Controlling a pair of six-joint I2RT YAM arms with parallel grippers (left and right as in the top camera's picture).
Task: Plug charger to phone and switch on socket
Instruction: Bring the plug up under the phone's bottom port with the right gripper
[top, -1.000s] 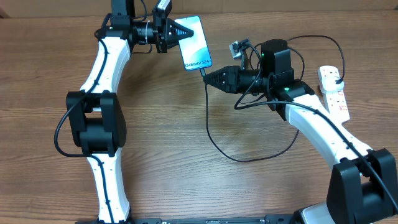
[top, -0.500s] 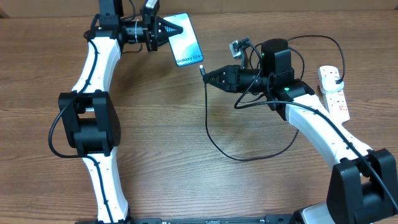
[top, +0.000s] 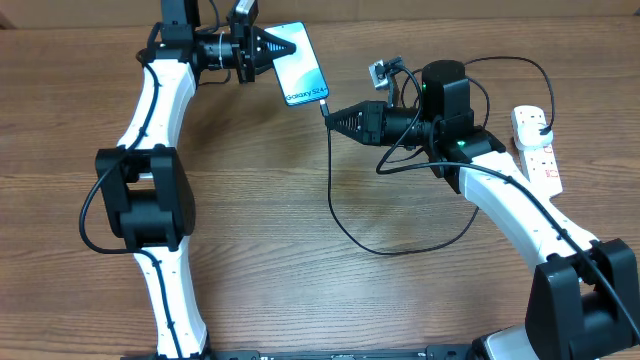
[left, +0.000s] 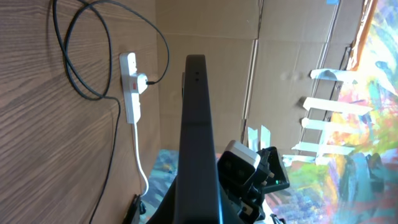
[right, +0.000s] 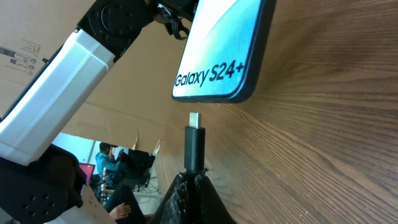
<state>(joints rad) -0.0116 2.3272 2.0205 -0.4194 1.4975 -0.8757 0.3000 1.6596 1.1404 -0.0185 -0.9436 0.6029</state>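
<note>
My left gripper (top: 268, 48) is shut on the top end of the phone (top: 302, 64) and holds it above the table at the back; its dark edge fills the left wrist view (left: 198, 137). My right gripper (top: 333, 118) is shut on the charger's connector (top: 325, 109), held just below the phone's bottom edge. In the right wrist view the connector tip (right: 194, 140) points at the phone (right: 221, 50) with a small gap between them. The black cable (top: 345, 225) loops over the table to the white socket (top: 538, 148) at the right, where its plug sits.
The socket strip (left: 131, 87) with its thick white cord lies near the table's right edge. The cable loop lies on the wood between the two arms. Cardboard walls stand behind the table.
Over the last second my left gripper carried the phone left and back, then held it nearly still. My right gripper moved slightly up, bringing the connector closer to the phone's bottom edge.
</note>
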